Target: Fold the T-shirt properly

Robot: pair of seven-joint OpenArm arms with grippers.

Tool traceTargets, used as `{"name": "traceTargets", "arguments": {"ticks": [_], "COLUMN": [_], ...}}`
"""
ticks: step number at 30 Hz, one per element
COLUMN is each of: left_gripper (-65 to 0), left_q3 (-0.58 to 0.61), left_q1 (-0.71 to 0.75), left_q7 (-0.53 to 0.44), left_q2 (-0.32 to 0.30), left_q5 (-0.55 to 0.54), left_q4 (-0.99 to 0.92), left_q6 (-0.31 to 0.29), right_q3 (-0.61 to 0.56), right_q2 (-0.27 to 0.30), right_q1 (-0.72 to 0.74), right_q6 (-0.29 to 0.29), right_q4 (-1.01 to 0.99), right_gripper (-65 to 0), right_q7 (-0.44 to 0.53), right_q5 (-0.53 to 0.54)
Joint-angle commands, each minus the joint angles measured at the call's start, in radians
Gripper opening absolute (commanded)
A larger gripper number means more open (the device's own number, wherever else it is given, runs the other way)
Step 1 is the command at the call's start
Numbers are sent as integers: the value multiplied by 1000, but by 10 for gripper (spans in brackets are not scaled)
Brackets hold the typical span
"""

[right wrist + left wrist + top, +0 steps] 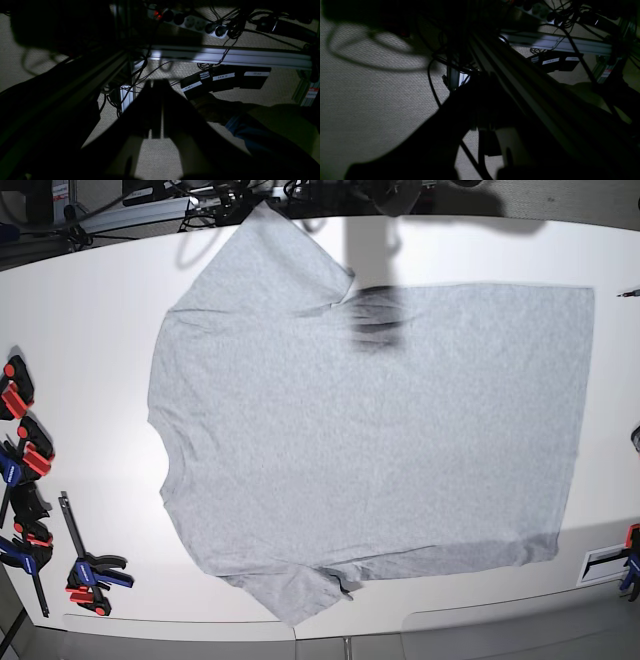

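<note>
Matt heather-grey cloth T-shirt [370, 440] lies on a smooth white table [90, 310]; woven floor carpet [370, 100].

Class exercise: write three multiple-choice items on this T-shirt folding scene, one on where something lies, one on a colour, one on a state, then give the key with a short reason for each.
1. Where do the red-and-blue clamps mostly lie in the base view?
A. On the T-shirt
B. Along the table's left edge
C. At the table's middle

2. What colour is the T-shirt?
A. Light grey
B. Dark green
C. Bright yellow

3. In what state is the T-shirt?
A. Folded into a small square
B. Rolled into a tube
C. Spread out flat, unfolded

Key:
1 B, most of the clamps cluster on the white table left of the shirt, none on the cloth.
2 A, the cloth is a pale heather grey.
3 C, both sleeves and the hem lie open on the table, with no fold made.
</note>
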Motion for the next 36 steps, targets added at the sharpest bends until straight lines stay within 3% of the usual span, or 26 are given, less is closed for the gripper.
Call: {"name": "traceTargets", "arguments": {"ticks": [1, 26, 36], "left_gripper": [-650, -650, -650], "left_q3": [2, 2, 2], "left_q1": [3, 9, 208], "left_q7": [-10, -8, -53], "left_q2": [8, 8, -15], "left_q5": [2, 1, 1], "left_q4": [5, 8, 219], "left_q6": [-12, -12, -11], "right_q3": [-1, -1, -1], "right_q2": [5, 8, 27], "right_q1": [8, 3, -188], "right_q6": [3, 3, 3], "right_q4": [8, 8, 180], "right_gripper": [-650, -650, -650], "right_q7": [12, 12, 112], "right_q5": [2, 2, 2]}}
